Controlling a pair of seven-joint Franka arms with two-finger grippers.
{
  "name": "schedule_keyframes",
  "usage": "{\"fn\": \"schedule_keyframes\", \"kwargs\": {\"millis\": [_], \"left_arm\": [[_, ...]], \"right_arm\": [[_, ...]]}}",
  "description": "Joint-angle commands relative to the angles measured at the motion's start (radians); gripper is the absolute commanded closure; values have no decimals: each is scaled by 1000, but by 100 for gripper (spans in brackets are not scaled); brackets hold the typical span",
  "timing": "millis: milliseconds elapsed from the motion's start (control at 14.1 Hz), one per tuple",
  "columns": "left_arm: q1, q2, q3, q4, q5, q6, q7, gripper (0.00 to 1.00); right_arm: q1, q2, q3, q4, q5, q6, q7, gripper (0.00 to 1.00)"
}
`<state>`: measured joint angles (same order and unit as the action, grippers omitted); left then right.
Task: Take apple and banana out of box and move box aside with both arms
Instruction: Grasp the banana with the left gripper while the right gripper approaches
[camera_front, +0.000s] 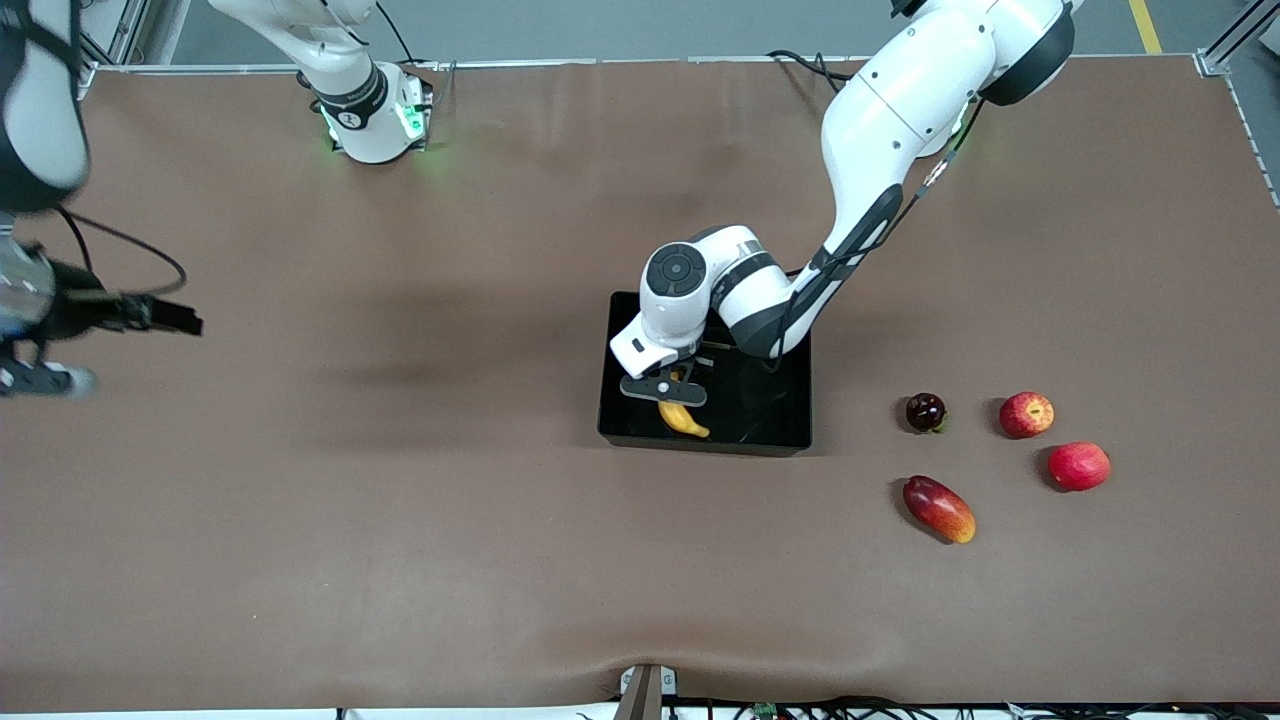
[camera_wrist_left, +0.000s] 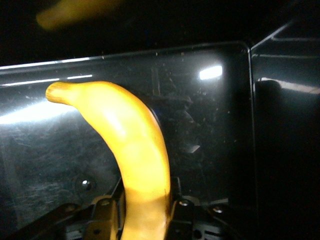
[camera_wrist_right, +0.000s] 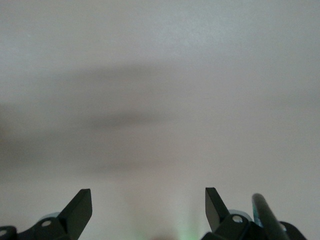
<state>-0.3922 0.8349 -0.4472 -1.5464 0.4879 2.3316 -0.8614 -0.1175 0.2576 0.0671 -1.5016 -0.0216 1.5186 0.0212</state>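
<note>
The left gripper's fingers apparently clamp the banana over the black tray.

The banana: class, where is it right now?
The banana lies in the black tray, at the wall nearest the front camera, with the left gripper shut on it.

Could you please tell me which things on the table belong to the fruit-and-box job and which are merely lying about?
Job:
- banana, gripped by the left hand in the box
- black box
- apple with yellow patches

Lying about:
- all-red fruit
- mango
- dark round fruit
</note>
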Motion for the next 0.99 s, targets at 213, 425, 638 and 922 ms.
{"fn": "schedule_keyframes", "kwargs": {"millis": [213, 425, 638, 922], "left_arm": [[32, -53, 1, 37, 9, -79, -10, 100], [50, -63, -13, 112, 5, -194, -7, 100], [75, -120, -15, 143, -26, -271, 1, 100], [166, -209, -13, 140, -110, -294, 122, 100]], "right_arm": [[-33, 26, 17, 29, 6, -18, -1, 0], [-25, 29, 19, 24, 28, -20, -1, 0], [-31, 35, 19, 14, 121, -17, 0, 0], [8, 38, 19, 17, 232, -17, 123, 0]]}}
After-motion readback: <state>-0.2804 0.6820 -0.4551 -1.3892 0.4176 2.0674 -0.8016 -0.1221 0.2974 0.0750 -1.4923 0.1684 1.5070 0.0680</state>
